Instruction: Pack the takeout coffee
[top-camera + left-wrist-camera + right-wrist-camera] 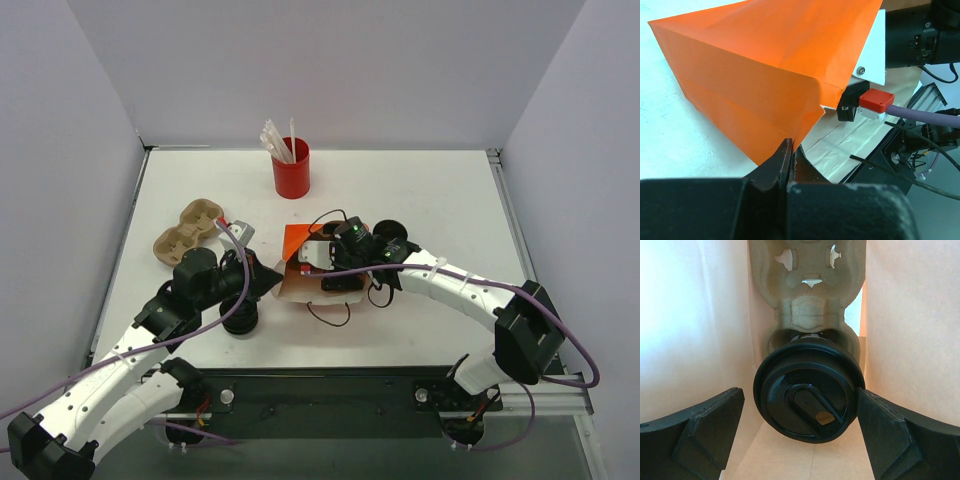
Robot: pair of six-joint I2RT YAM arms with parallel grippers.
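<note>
Both arms reach inward, left pincer [791, 150] pinched shut, right pincer [800, 412] spread wide.

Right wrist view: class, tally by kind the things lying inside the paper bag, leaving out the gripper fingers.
Black lidded coffee cup: 1
Pulp cup carrier: 1
Total: 2

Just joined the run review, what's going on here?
The left end effector is shut on the edge of the orange paper bag, which stands upright on the table. The right end effector reaches inside the bag, open, with a finger on either side of a lidded black cup seated in a pulp carrier.
</note>
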